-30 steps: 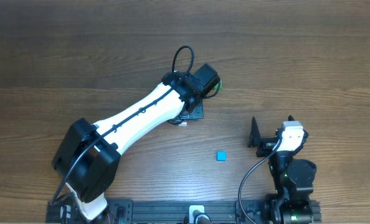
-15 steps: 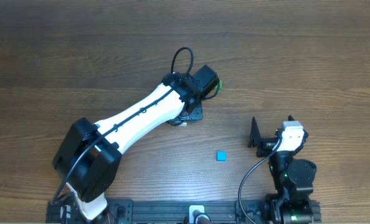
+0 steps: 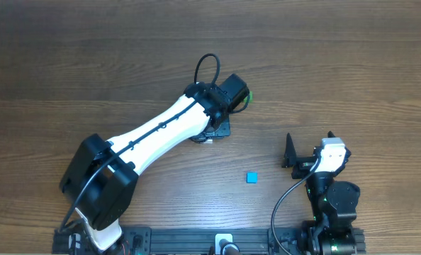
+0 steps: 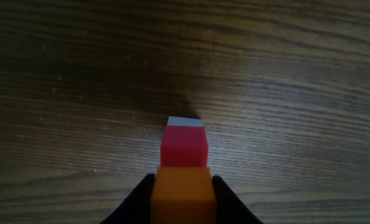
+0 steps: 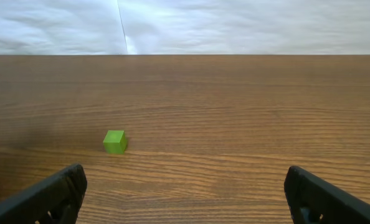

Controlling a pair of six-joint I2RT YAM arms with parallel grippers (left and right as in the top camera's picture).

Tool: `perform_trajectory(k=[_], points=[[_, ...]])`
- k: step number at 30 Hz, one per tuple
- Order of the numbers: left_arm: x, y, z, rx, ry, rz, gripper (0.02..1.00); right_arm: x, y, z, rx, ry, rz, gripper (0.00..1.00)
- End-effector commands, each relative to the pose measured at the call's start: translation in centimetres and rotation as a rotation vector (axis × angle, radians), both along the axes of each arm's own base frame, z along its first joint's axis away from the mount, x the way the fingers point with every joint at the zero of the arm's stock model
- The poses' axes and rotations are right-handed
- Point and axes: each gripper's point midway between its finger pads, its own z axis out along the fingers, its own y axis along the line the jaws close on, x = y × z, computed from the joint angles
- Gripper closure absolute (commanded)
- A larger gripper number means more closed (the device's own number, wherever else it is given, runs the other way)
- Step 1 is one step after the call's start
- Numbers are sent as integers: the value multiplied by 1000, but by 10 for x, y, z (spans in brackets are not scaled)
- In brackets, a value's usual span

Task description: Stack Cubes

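**A:** Where's the orange cube [image 4: 180,196] right now?

**B:** Pinched in the left gripper [image 4: 180,186], with one finger tight against each side. It's near the middle of the wooden table [image 3: 338,57]. Just under it is a red cube [image 4: 184,148], and a white cube [image 4: 185,122] peeks out beyond the red one. All three are in one line.

**A:** Are they square to each other?

**B:** Orange and red look lined up, faces parallel. I can't tell whether the orange one actually rests on the red.

**A:** And the other cubes?

**B:** A blue cube [image 3: 251,177] lies flat on its own between the two arms, edges roughly square with the table. A green cube [image 5: 114,142] sits flat farther out, well apart from the right gripper [image 5: 185,177].

**A:** What's that gripper doing?

**B:** It's spread wide with nothing in it, close to its own base.
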Motion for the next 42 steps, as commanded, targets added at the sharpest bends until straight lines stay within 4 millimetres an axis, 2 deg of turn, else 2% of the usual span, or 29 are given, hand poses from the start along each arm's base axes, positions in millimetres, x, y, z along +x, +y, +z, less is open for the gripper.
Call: perform_trajectory(k=[1,13,26,42], points=[[3,10,-9,30,10,34,976,0,-1,-2,2,2,-6,9],[3,9,-20,44,28,37,974,0,-1,-2,2,2,-6,7],[3,9,-20,44,27,37,923,0,-1,-2,2,2,-6,7],[6,3,-10,15,-9,29,945,0,-1,-2,2,2,-6,7]])
